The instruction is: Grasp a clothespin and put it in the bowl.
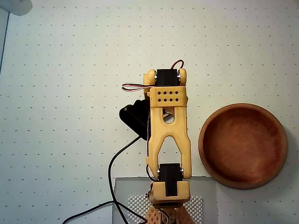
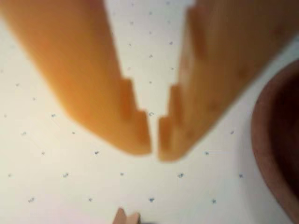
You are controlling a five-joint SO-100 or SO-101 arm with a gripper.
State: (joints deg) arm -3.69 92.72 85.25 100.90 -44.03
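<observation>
In the wrist view my orange gripper point(image 2: 154, 151) reaches down from the top. Its tips nearly touch and nothing is between them, so it is shut and empty over the white dotted surface. Just the tan wooden end of a clothespin point(image 2: 126, 217) pokes in at the bottom edge, below the fingertips and apart from them. Part of the reddish-brown bowl point(image 2: 273, 154) curves along the right edge. The overhead view shows the whole bowl point(image 1: 243, 145) right of the folded arm point(image 1: 168, 126). The arm hides the clothespin and the fingertips there.
A black cable point(image 1: 111, 179) loops from the arm to the bottom edge. The arm's base stands on a clear plate point(image 1: 126, 196) at bottom centre. A grey object point(image 1: 16, 5) sits in the top left corner. White dotted mat covers the table.
</observation>
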